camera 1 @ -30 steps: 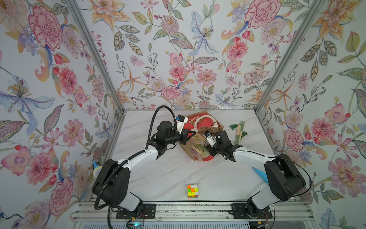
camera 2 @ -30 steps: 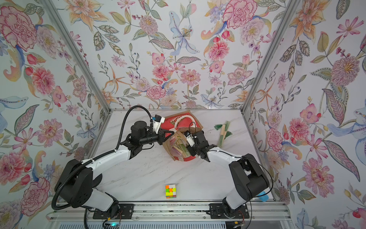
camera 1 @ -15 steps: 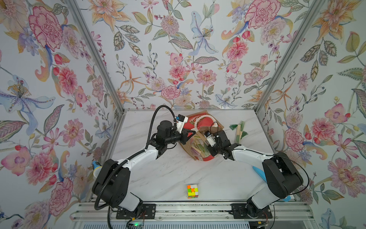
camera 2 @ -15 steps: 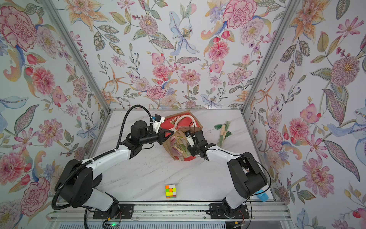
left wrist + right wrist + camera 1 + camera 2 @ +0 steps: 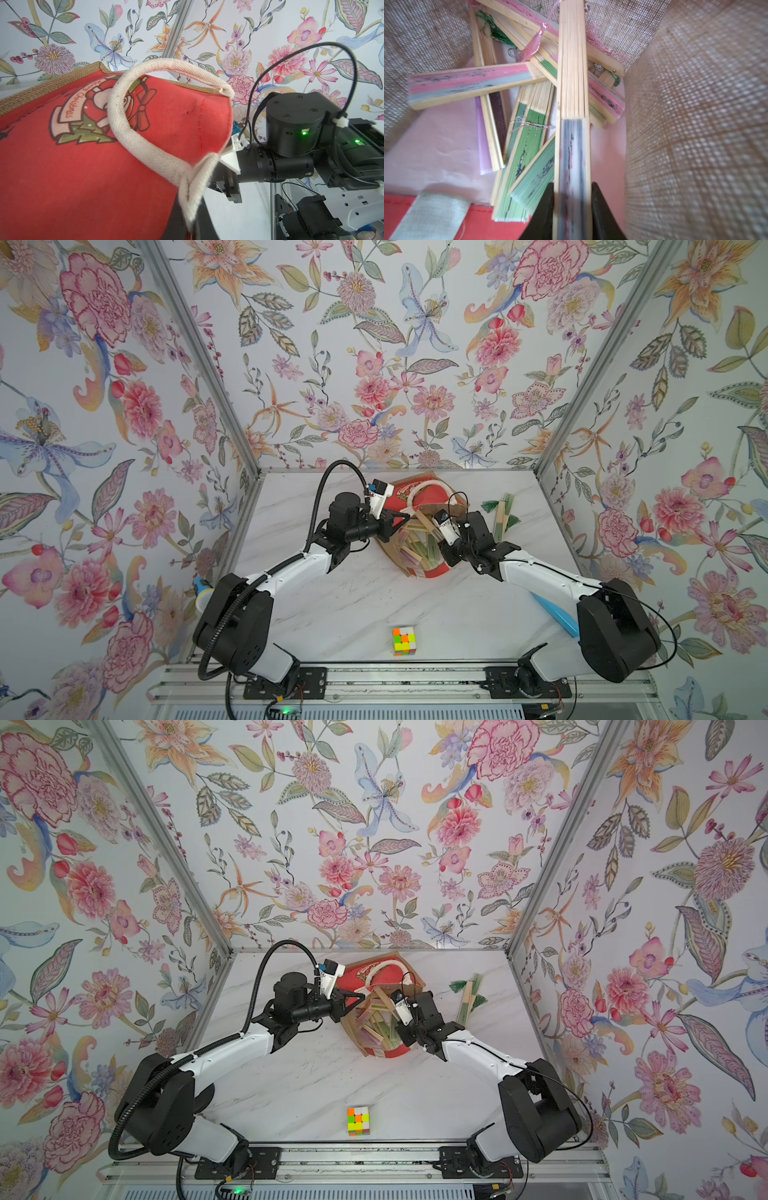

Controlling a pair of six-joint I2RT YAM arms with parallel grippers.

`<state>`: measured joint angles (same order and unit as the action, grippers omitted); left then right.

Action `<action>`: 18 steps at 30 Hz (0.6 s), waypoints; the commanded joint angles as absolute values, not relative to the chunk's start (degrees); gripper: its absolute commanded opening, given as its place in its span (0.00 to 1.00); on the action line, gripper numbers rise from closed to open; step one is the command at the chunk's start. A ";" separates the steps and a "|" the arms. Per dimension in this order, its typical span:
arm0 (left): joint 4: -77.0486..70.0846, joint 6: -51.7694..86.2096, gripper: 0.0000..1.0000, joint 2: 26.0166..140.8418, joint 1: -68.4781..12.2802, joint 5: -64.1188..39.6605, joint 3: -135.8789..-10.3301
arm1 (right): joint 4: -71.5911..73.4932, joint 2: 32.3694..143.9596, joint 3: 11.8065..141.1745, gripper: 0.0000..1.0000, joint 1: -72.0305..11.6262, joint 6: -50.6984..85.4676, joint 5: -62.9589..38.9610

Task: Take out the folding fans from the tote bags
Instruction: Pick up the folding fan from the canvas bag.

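Clamping a fan (image 5: 572, 83) in the right gripper (image 5: 572, 207), lower centre of the wrist frame, inside the bag (image 5: 415, 495) near centre in a top view. Pinching its rim with the left gripper (image 5: 397, 520). Next, likely: lift clear of the pile (image 5: 527, 145), carry to the fans (image 5: 500, 512) at right.

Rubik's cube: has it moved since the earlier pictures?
No. The Rubik's cube sits at the same spot just behind the front rail in both top views.

We've got the tote bag (image 5: 384, 973) tipped over on the table (image 5: 291, 1094), folding fans (image 5: 374, 1025) jumbled in its mouth. The left gripper (image 5: 358, 999) sits at its rim, the right gripper (image 5: 398, 1033) pokes inside, and loose fans (image 5: 469, 990) lie near it.
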<state>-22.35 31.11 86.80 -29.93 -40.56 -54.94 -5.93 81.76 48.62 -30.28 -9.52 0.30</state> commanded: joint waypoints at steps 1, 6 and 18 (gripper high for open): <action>-24.55 33.16 0.00 86.79 -29.49 -42.84 -55.72 | -10.59 78.09 48.68 0.21 -30.59 -5.84 -3.02; -25.12 33.48 0.00 87.31 -29.08 -42.89 -55.97 | -22.30 73.87 52.05 0.17 -34.25 -1.21 1.22; -25.17 33.84 0.00 88.81 -27.39 -44.71 -57.81 | -39.59 56.19 49.94 0.11 -43.65 16.71 1.91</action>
